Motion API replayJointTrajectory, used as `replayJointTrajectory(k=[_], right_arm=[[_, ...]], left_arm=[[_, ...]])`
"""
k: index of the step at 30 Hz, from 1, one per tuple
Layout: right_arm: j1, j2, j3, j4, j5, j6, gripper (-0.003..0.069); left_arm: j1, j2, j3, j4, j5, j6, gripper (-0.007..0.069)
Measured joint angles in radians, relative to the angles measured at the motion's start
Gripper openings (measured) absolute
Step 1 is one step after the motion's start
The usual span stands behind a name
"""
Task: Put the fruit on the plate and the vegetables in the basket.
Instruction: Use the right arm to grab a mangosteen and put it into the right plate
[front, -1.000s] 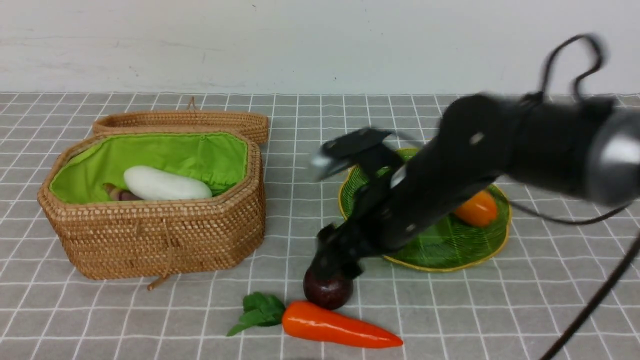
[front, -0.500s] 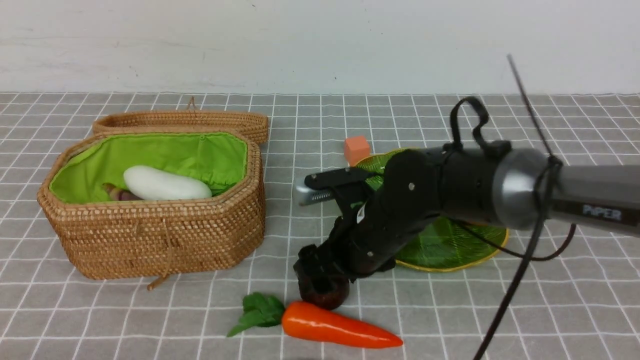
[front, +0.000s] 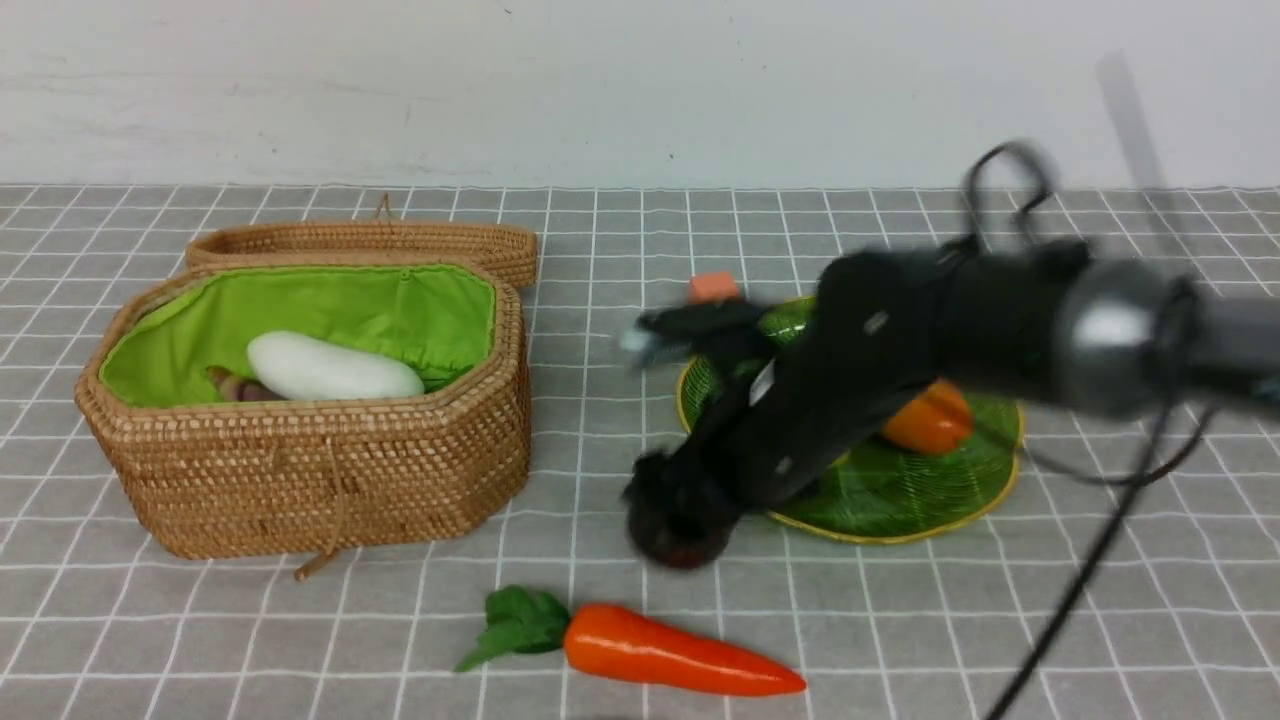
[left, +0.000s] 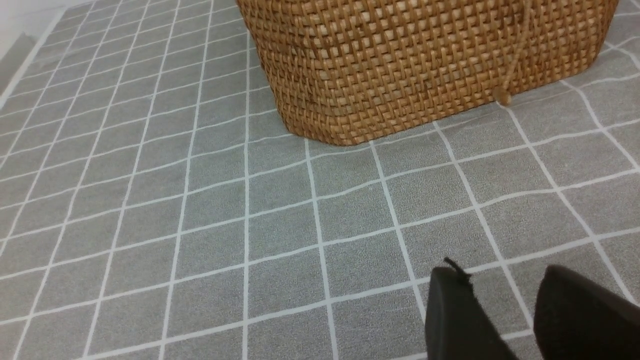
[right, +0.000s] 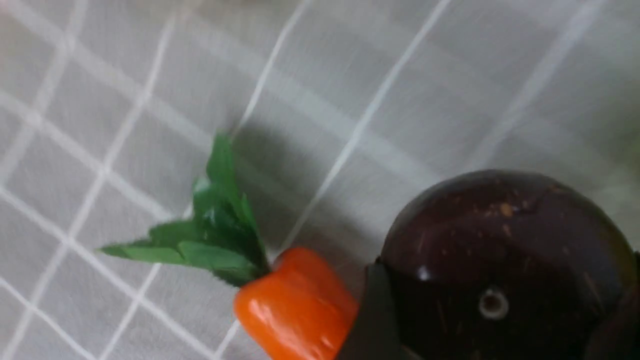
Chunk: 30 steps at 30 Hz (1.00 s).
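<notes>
My right gripper (front: 680, 522) is shut on the dark maroon plum ball (front: 682, 545) and holds it just above the cloth, left of the green leaf plate (front: 900, 495). In the right wrist view the plum (right: 500, 240) fills the space between the fingers of the gripper (right: 500, 325). The orange-yellow mango fruit (front: 925, 420) lies on the plate. The carrot (front: 670, 655) lies on the cloth in front; its leafy end also shows in the right wrist view (right: 295, 310). The basket (front: 320, 480) holds the white radish (front: 330, 368) and the purple stalk (front: 232, 385). The lemon is hidden. My left gripper (left: 500, 280) is open and empty.
A small orange cube (front: 712, 287) sits behind the plate's far left rim. The basket's woven lid (front: 370, 240) lies open behind it. The left wrist view shows the basket's wall (left: 425, 60) and its hanging cord toggle (left: 505, 97). My right arm crosses over the plate.
My right gripper has lifted the plum off the cloth beside the carrot and moved it up and to the right, toward the plate. The carrot has not moved.
</notes>
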Motion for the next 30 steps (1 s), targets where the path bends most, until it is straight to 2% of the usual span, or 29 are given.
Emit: replayJointTrajectory(k=[2,3,7,13,19,24,30], right_arm=[[-0.061,-0.039,-0.007,0.0,0.02,0.0,0.0554],[-0.061,-0.039,-0.007,0.0,0.02,0.0,0.0554],[-0.224,-0.064,-0.014,-0.017,0.105,0.033,0.0554],[-0.334,-0.015,-0.014,-0.041,0.157,0.052,0.0554],[-0.344,0.003,-0.014,-0.041,0.149,0.052,0.0554],[-0.344,0.003,-0.014,-0.03,0.149,0.052,0.0669],[-0.334,-0.042,-0.013,-0.03,0.159,0.049,0.0661]], left_arm=[[0.0,0.0,0.0,0.0,0.0,0.0,0.0237],[0.0,0.0,0.0,0.0,0.0,0.0,0.0237],[0.0,0.0,0.0,0.0,0.0,0.0,0.0237],[0.0,0.0,0.0,0.0,0.0,0.0,0.0237],[0.0,0.0,0.0,0.0,0.0,0.0,0.0237],[0.0,0.0,0.0,0.0,0.0,0.0,0.0237],[0.0,0.0,0.0,0.0,0.0,0.0,0.0237]])
